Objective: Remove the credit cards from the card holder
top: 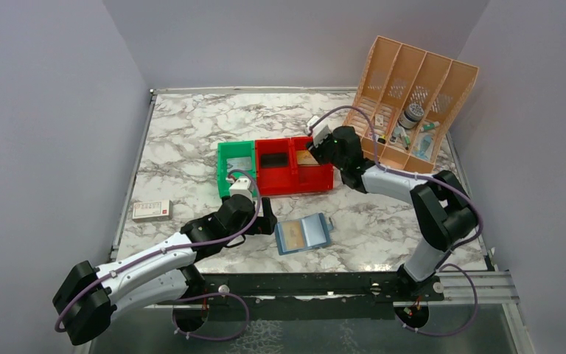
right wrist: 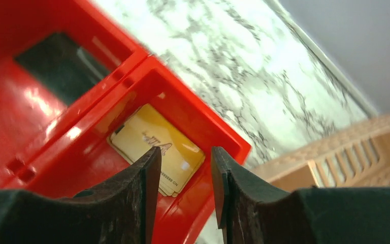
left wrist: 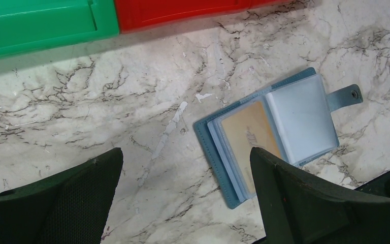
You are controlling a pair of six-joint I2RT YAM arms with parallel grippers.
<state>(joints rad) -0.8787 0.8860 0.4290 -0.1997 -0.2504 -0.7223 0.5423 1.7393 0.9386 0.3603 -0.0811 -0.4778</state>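
The right gripper's (right wrist: pixel 185 152) jaws stand parted with nothing between them, over the right-hand compartment of the red bin (right wrist: pixel 198 99). A gold card (right wrist: pixel 152 134) lies flat on that compartment's floor, below the gap and apart from both fingers. The left gripper's (left wrist: pixel 185 152) jaws gape wide and empty above the table (left wrist: pixel 81 101).

We judge this card delivered, and the step in hand to be going for the next one. The card holder (left wrist: pixel 299 117) lies open on the marble, well apart from the right jaws. One of its corners runs behind a left finger; we cannot tell if they touch. A tan card (left wrist: pixel 249 129) shows in its left sleeve. The next move calls for steadying the holder, then pinching that card's exposed edge and sliding it out along the sleeve.
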